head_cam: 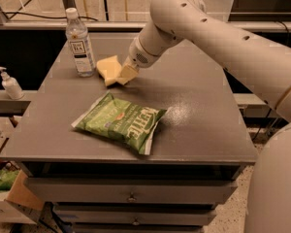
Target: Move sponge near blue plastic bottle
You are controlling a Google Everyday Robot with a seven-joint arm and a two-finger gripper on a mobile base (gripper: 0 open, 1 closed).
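Gripper [126, 74] clamps sponge [108, 68] low over table [199, 110], just beside bottle [80, 42]; placement looks nearly finished, needing lowering and release.

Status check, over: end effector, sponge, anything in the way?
Copy: end effector shut on sponge, beside blue plastic bottle, not touching. Green chip bag apart, nothing between.

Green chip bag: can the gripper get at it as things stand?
Likely not yet. The gripper, near the blue plastic bottle, is shut on the sponge. The green chip bag lies uncovered in front, so the path looks free once it lets go.
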